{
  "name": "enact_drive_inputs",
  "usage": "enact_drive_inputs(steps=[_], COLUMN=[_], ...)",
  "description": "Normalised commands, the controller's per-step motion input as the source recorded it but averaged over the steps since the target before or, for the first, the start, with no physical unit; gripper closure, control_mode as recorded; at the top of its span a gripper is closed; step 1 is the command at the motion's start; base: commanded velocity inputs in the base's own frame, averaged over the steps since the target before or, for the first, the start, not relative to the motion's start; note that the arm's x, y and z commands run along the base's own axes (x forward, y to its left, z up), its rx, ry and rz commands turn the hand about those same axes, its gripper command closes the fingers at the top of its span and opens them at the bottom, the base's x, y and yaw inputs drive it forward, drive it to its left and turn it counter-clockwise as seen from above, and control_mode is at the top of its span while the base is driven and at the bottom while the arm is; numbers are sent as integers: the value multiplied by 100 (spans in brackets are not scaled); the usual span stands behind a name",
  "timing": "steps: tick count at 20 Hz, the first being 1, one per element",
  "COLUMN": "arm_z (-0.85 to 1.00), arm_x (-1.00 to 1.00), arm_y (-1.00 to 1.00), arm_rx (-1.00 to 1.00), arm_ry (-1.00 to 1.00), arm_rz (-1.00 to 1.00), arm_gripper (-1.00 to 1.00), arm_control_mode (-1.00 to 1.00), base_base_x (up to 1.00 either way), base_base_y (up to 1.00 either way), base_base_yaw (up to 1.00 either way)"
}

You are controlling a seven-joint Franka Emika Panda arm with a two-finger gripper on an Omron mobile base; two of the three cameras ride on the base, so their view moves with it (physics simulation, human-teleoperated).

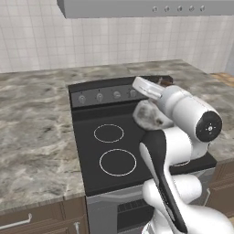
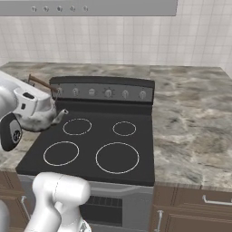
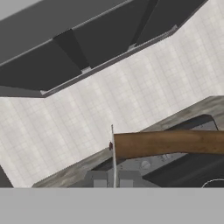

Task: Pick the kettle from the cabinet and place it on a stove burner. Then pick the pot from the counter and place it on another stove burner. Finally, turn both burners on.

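My gripper [image 3: 113,183] clamped narrow on kettle [image 2: 38,113] by thin metal strip joining brown handle [image 3: 168,143] to it; kettle hangs below, over stove [image 2: 97,147] edge. Risk: swinging, slipping off-burner. Beyond: knob panel [image 2: 106,93], possible bump.

Kitchen — stove [image 2: 97,145], hood [image 1: 151,7], tiled wall [image 2: 136,41].

Shiny silvery metal kettle [image 2: 38,115], glossy black stovetop [image 2: 97,140], mottled stone counter [image 2: 190,122]
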Motion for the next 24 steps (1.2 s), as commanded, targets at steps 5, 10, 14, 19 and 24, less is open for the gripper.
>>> enact_drive_inputs(steps=[5,10,14,19,24], arm_z=[-28,-10,-5,-7,-20], arm_x=[14,7,3,4,9], arm_y=[16,0,0,0,0], arm_rx=[0,0,0,0,0], arm_ry=[2,0,0,0,0], arm_rz=[0,0,0,0,0], arm_gripper=[100,100,100,100,100], arm_control_mode=[-100,-100,-100,-100,-100], base_base_x=[0,0,0,0,0], base_base_y=[0,0,0,0,0], base_base_yaw=[0,0,0,0,0])
